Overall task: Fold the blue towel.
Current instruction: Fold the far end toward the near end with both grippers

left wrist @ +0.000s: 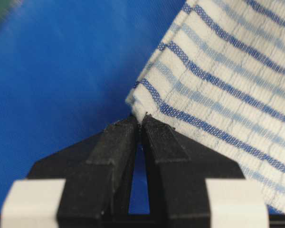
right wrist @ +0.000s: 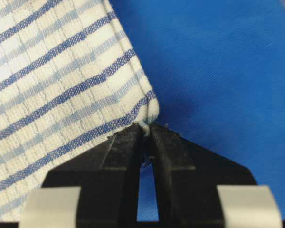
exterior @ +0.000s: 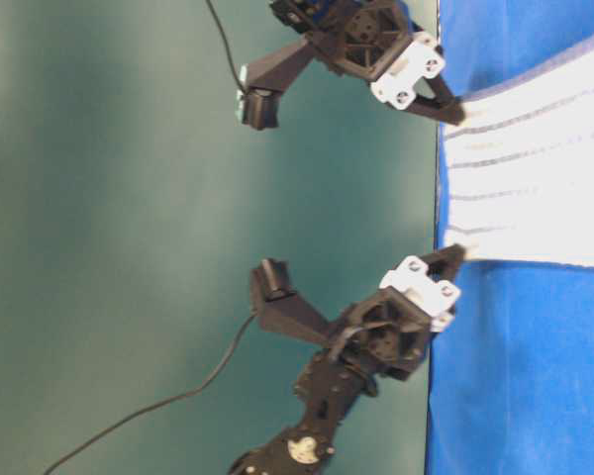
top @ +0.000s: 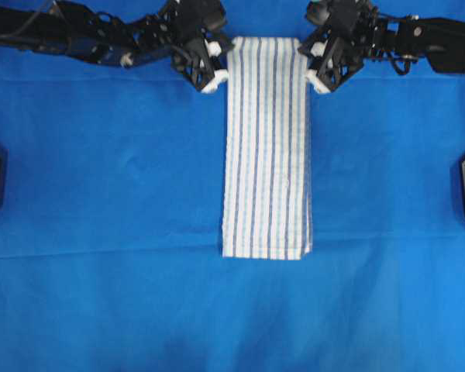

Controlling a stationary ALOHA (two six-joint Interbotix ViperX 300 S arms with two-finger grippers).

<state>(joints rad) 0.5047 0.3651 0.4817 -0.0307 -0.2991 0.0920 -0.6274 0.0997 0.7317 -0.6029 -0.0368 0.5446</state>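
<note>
Both claws, left claw and right claw, pinch only the towel's very corner tips, so either corner could slip free once lifted.

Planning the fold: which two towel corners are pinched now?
The two at the blue-striped towel's top end in the overhead view; left gripper and right gripper each pinch one.

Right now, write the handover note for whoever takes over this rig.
Left claw: shut on one top corner of the blue-striped towel.
Right claw: shut on the other top corner.
Towel: a long narrow strip, flat on the blue table covering, already folded lengthwise by the look of its layered edges.
Left: carry both pinched corners to the far short edge, release, flatten.
</note>
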